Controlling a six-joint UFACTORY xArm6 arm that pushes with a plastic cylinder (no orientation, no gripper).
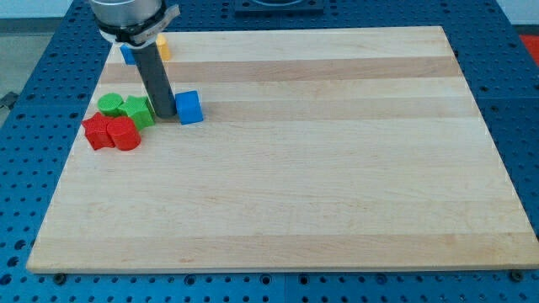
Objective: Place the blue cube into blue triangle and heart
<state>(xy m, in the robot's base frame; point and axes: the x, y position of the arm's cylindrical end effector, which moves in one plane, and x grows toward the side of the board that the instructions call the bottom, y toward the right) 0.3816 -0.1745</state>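
Note:
The blue cube (189, 107) sits in the board's upper left part. My tip (164, 116) is down on the board right against the cube's left side, between it and the green blocks. The blue triangle (127, 55) lies near the top left corner, mostly hidden behind my arm. A yellow block (163, 48) shows beside it at the arm's right edge. Its shape cannot be made out, and the other yellow block is hidden by the arm.
Two green blocks (109, 104) (136, 109) lie just left of my tip. Two red blocks (98, 132) (125, 134) touch them below, near the board's left edge (72, 160). The wooden board rests on a blue pegboard surface.

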